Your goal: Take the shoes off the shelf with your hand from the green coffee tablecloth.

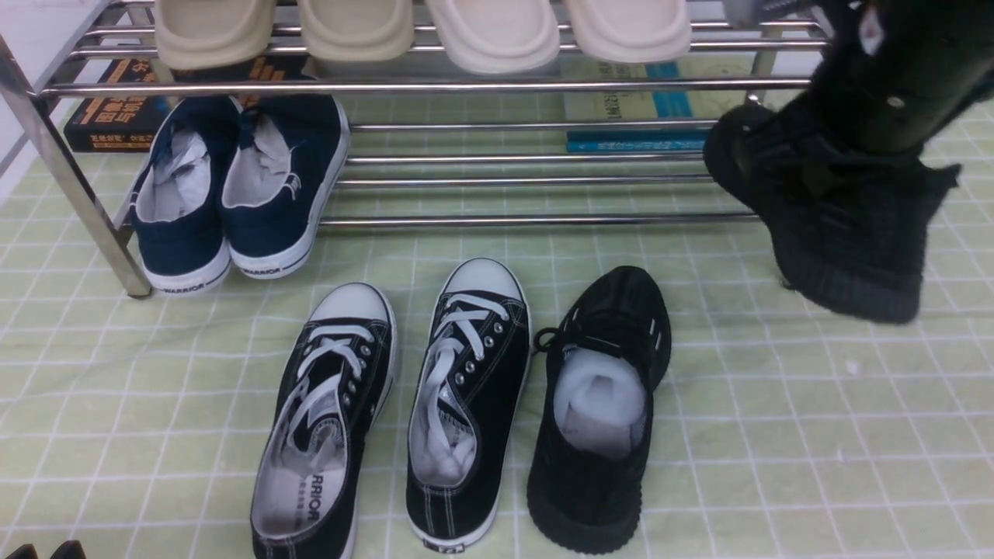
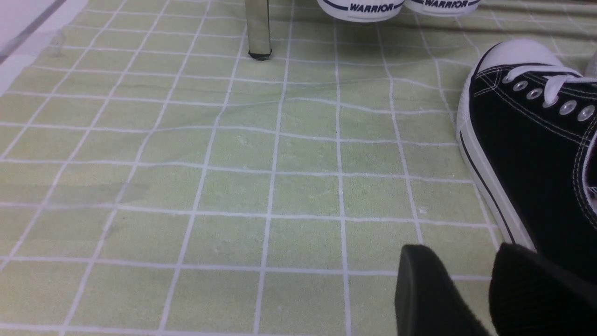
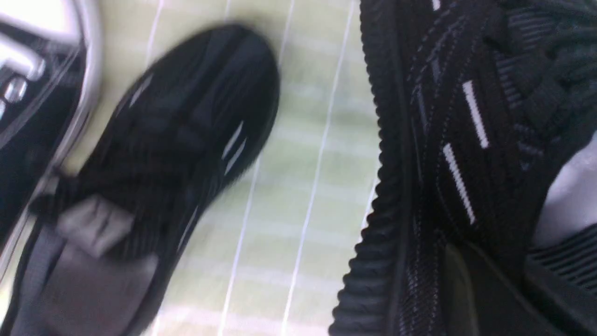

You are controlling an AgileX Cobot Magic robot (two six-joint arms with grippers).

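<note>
Black knit shoe (image 1: 846, 233) hangs tilted, just beside the shelf (image 1: 505, 220); a swing could clip its rail. Its mate (image 1: 598, 411) lies on the green tablecloth (image 1: 776, 435).

Left wrist: left hand (image 2: 461, 280) gapes, idle.

Right wrist: right hand (image 3: 508, 284) is clamped on the collar only; the shoe might slip.

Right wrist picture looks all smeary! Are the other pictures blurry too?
Right wrist view: yes, smeared; the black knit shoe on the cloth is streaky, the held black knit shoe a bit clearer. Front view: sharp except for the blurred right hand and held shoe, with bright glare on the chrome shelf. Left wrist view: sharp; the white lines on the green tablecloth look crisp.
</note>
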